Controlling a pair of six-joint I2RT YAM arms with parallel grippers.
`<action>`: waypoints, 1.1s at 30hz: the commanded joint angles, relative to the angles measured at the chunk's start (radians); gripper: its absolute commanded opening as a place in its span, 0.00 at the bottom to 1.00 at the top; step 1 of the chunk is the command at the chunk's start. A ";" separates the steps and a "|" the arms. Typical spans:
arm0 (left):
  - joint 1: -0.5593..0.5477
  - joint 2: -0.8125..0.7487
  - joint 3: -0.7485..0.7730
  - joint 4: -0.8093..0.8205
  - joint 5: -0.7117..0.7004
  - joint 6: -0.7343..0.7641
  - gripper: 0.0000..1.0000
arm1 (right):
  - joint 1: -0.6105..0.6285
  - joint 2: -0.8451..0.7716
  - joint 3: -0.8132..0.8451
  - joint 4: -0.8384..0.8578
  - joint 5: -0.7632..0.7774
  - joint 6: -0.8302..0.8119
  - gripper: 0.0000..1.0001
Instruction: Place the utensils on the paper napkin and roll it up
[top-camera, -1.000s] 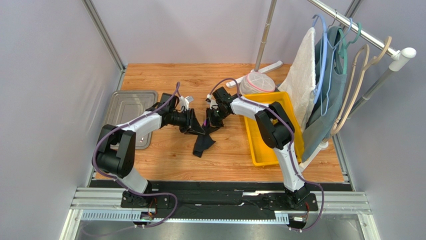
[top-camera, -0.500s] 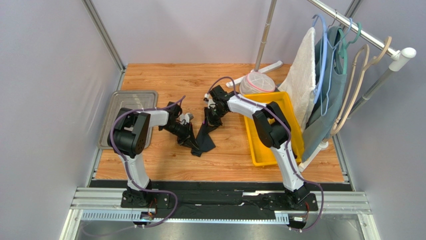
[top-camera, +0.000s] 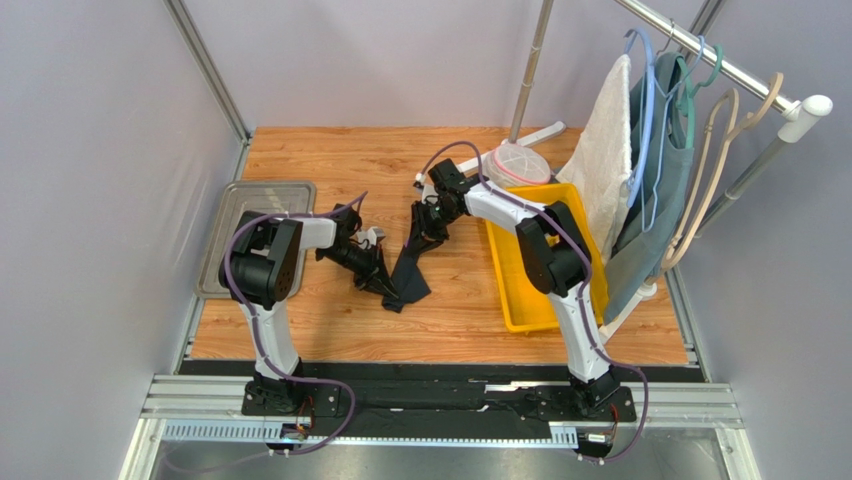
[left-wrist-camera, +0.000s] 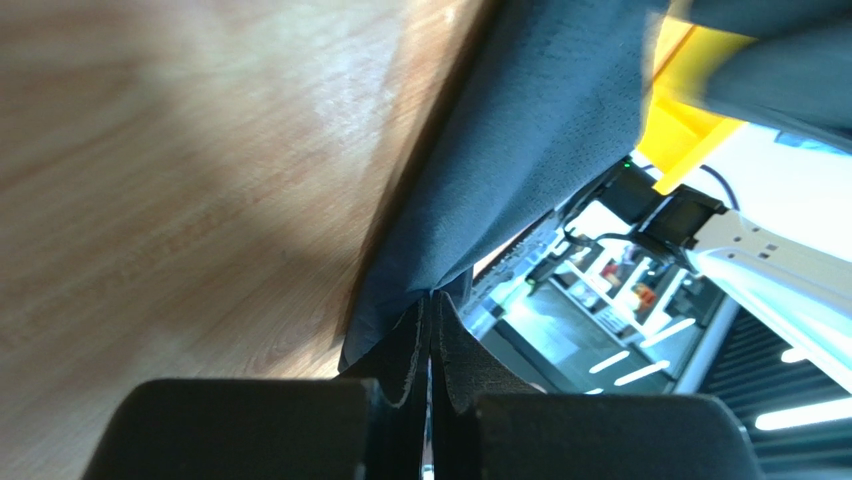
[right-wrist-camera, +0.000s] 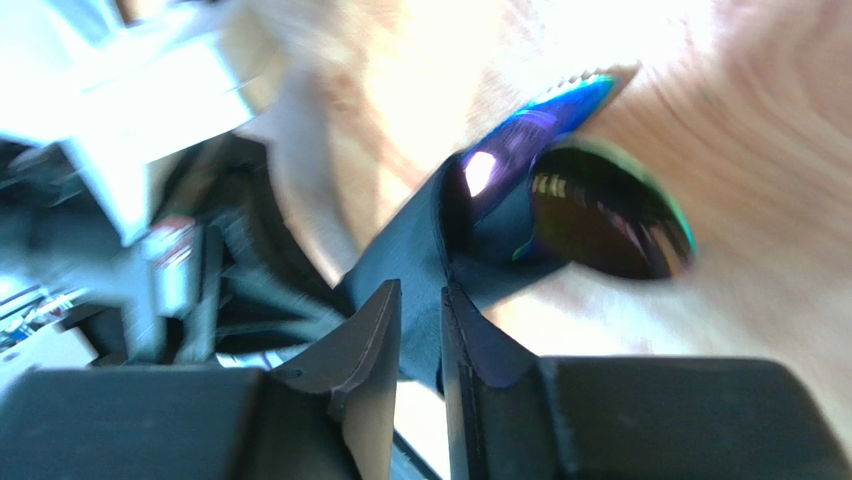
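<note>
The black paper napkin (top-camera: 410, 275) lies crumpled in a long strip at mid-table. My left gripper (top-camera: 378, 268) is shut on its lower left edge; in the left wrist view the jaws pinch the dark sheet (left-wrist-camera: 530, 130) at their tips (left-wrist-camera: 432, 298). My right gripper (top-camera: 428, 222) sits at the strip's far end. Its jaws (right-wrist-camera: 420, 292) stand slightly apart, with napkin (right-wrist-camera: 410, 250) showing in the gap. The utensils show only in the right wrist view: an iridescent blue-purple head (right-wrist-camera: 545, 115) and a dark spoon bowl (right-wrist-camera: 610, 215) poke out of the fold. Their handles are hidden.
A grey metal tray (top-camera: 250, 210) lies at the left edge. A yellow bin (top-camera: 530, 295) stands right of the napkin, with a pink-rimmed mesh bowl (top-camera: 515, 165) behind it. A rack with hanging clothes (top-camera: 650, 160) fills the right side.
The left jaws have closed on the napkin, and the left gripper has come down to the table. The right jaws have parted a little and shifted slightly away.
</note>
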 joint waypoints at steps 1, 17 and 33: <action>0.006 0.048 -0.003 0.070 -0.085 -0.019 0.00 | -0.009 -0.159 -0.052 0.102 -0.067 0.027 0.26; 0.012 0.071 -0.013 0.203 -0.036 -0.142 0.00 | 0.055 -0.093 -0.243 0.176 -0.076 0.073 0.14; 0.000 -0.167 -0.107 0.397 0.236 -0.123 0.26 | 0.040 0.014 -0.160 0.084 0.036 -0.077 0.08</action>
